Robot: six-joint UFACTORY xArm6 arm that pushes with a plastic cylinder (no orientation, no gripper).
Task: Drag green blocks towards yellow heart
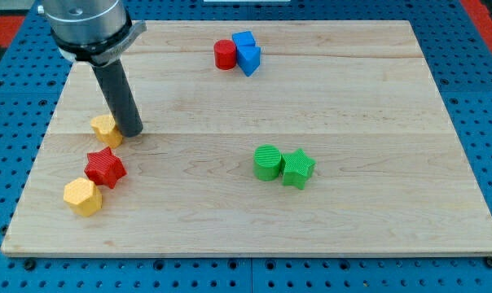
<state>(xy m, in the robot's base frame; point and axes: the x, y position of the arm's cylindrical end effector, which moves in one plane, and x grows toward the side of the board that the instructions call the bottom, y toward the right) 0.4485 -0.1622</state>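
A green cylinder [267,163] and a green star [297,168] sit touching side by side right of the board's centre. A yellow heart [105,129] lies near the view's left edge, partly hidden by the rod. My tip [133,131] rests on the board right against the yellow heart's right side, far to the left of the green blocks.
A red star [105,168] and a yellow hexagon [82,197] lie below the heart at the left. A red cylinder [224,54] and two blue blocks [247,52] cluster at the view's top centre. The wooden board [376,106] sits on a blue pegboard.
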